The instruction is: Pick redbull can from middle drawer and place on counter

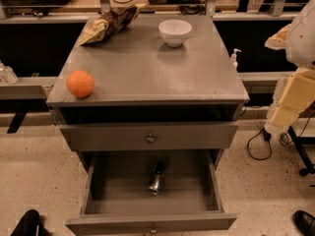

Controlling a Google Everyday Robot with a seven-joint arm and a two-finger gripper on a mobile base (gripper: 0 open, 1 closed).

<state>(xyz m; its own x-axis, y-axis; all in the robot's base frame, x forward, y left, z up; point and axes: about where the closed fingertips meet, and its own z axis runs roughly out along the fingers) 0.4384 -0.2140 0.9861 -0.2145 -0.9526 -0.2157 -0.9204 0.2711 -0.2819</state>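
The redbull can (157,177) is a slim silver can lying on its side on the floor of the middle drawer (98,191), near its centre. That drawer is pulled wide open at the bottom of the view, with its knob (153,228) at the front edge. The counter (147,68) is the flat grey top of the cabinet above it. My gripper (276,123) hangs at the end of the cream arm at the right edge. It is to the right of the cabinet, higher than the counter, and well apart from the can.
On the counter stand an orange ball (80,83) at the front left, a white bowl (174,32) at the back and a crumpled snack bag (108,24) at the back left. The upper drawer front (150,136) juts out slightly. Cables and a stand leg (300,154) lie on the floor at right.
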